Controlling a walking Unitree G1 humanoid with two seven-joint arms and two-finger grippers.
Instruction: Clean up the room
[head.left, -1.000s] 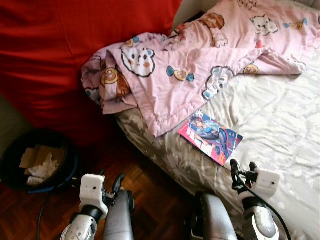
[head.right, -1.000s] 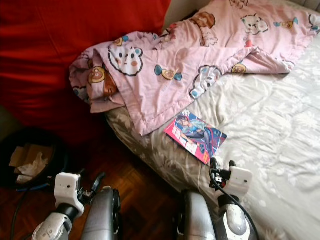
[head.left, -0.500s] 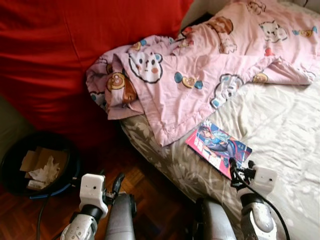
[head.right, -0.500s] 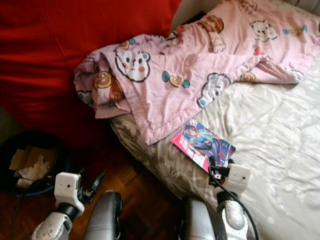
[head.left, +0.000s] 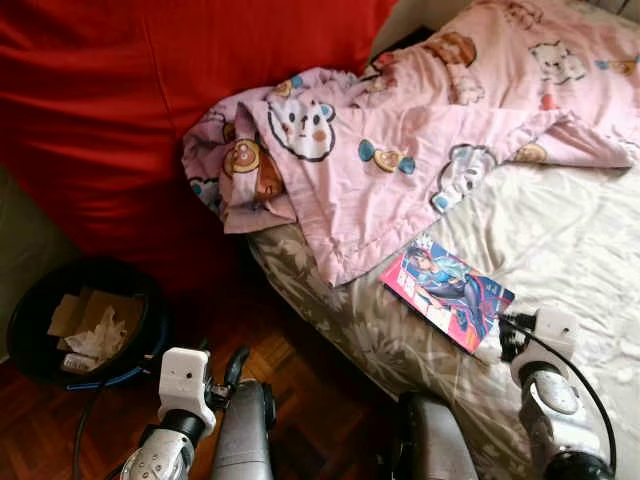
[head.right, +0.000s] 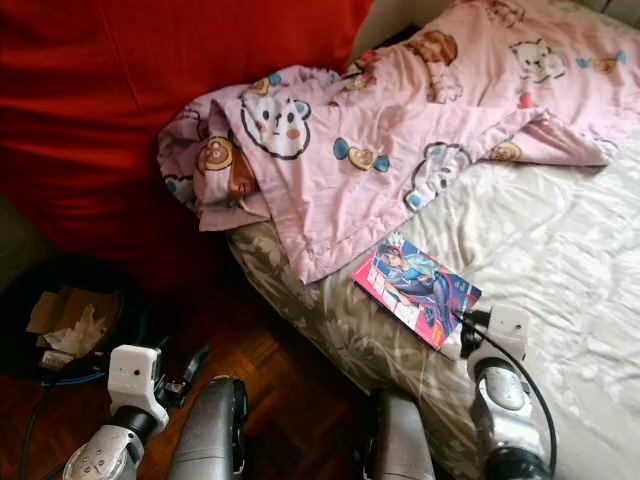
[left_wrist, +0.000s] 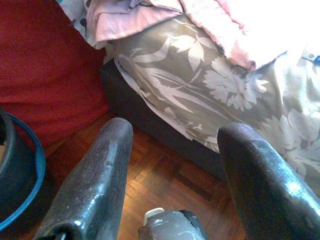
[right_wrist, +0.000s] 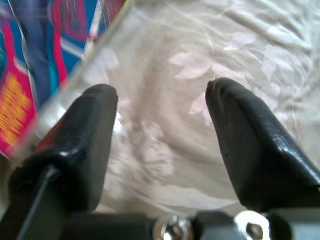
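Sliding the wide-open, empty right tool (right_wrist: 160, 150) around the comic book's (head.left: 447, 292) near edge on the bed (head.left: 560, 230), then closing.

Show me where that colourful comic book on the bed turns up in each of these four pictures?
Left eye view: the comic book lies on the bedsheet, right of centre, just below the pink blanket's edge.
Right eye view: same spot, nearer the centre.
Left wrist view: not in it.
Right wrist view: its pink and blue cover is beside one of the right gripper's fingers.
Shared landmark: the leaf-patterned bedsheet.
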